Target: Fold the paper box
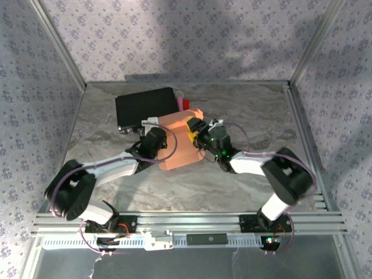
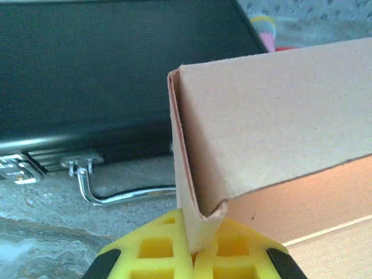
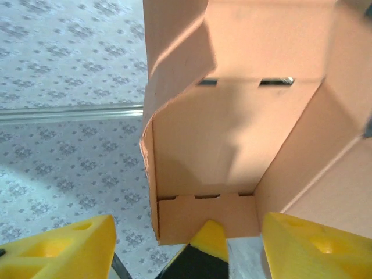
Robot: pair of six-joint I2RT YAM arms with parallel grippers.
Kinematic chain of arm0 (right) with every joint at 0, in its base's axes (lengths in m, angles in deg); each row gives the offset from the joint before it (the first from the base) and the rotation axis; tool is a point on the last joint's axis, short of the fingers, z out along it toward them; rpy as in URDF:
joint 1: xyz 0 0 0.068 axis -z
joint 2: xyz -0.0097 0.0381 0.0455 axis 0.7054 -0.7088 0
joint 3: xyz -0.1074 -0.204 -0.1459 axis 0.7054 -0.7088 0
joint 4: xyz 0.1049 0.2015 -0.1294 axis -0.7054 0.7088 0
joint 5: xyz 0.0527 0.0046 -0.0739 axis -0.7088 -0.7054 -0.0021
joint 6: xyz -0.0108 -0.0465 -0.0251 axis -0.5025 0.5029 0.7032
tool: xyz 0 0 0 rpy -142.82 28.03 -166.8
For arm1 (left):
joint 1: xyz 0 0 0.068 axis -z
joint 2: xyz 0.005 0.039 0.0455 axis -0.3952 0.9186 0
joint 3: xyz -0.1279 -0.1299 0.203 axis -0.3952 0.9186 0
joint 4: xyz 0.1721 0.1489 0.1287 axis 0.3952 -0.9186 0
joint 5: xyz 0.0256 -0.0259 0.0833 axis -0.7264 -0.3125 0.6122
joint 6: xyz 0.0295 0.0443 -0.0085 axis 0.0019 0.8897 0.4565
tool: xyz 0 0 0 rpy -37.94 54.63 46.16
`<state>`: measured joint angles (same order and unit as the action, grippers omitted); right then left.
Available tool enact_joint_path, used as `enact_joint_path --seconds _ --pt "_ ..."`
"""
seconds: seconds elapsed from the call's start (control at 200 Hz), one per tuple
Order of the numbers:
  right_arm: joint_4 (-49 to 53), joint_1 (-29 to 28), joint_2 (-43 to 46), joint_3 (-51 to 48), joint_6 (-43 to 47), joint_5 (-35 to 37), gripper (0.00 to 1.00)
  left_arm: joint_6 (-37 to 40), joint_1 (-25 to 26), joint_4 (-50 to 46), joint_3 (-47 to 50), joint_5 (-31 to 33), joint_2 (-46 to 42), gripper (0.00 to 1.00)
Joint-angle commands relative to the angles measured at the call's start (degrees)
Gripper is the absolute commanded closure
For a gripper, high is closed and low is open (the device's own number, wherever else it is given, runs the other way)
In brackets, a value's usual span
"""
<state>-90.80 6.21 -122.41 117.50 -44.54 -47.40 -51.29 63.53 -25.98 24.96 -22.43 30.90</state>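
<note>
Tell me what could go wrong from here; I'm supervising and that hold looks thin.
1. The left jaws pinch only one creased corner of the paper box, so the card may tear or slip out.
2. The right jaws stand open at the box's open end, so the walls could sag or unfold.

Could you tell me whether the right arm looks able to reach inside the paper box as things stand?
Probably yes: the open right gripper faces straight into the open end of the paper box, only the left gripper's tip lies between, and the left gripper pinches one corner.
</note>
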Motion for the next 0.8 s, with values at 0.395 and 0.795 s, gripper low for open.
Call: enact_joint_path --seconds 0.395,0.795 --pt "61.1 3.7 23.3 18.9 26.4 3.4 0.34 -2.1 -3.2 -46.5 -19.3 -12.7 -4.7 1.00" --pt "64.0 -1.9 7.3 31.2 24.8 0.8 0.39 -4.4 -0.4 -52.5 -18.6 -15.1 -7.2 1.00"
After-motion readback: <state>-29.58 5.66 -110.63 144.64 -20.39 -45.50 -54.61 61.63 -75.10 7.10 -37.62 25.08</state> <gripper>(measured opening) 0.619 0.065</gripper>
